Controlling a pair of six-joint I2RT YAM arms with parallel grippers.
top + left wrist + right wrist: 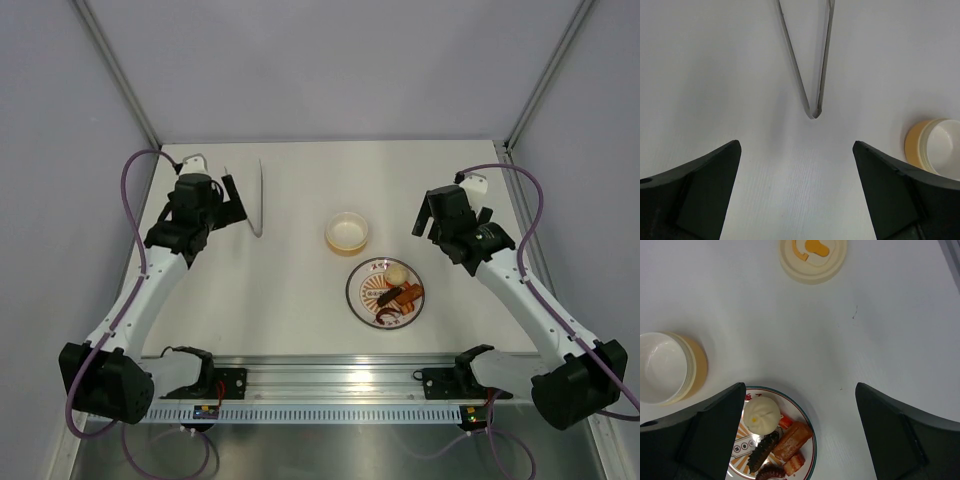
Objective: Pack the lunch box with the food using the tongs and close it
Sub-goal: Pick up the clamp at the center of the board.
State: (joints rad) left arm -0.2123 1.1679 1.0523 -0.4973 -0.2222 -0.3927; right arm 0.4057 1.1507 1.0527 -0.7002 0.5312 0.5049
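On white tabletop (290, 290), grey walls (330, 60): slim silver metal tongs (262, 200) left, round cream-yellow plastic tub (347, 233) centre, toy food (400, 290) on patterned plate (352, 290). Empty, left gripper (795, 144) and right gripper (800, 385) gape wide. Round cream lid (812, 257) shows only from right wrist.

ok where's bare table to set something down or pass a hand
Bare table between the tongs and the tub, and near-left of the plate. Also between the lid and the plate. Crowded where tub and plate sit close together.
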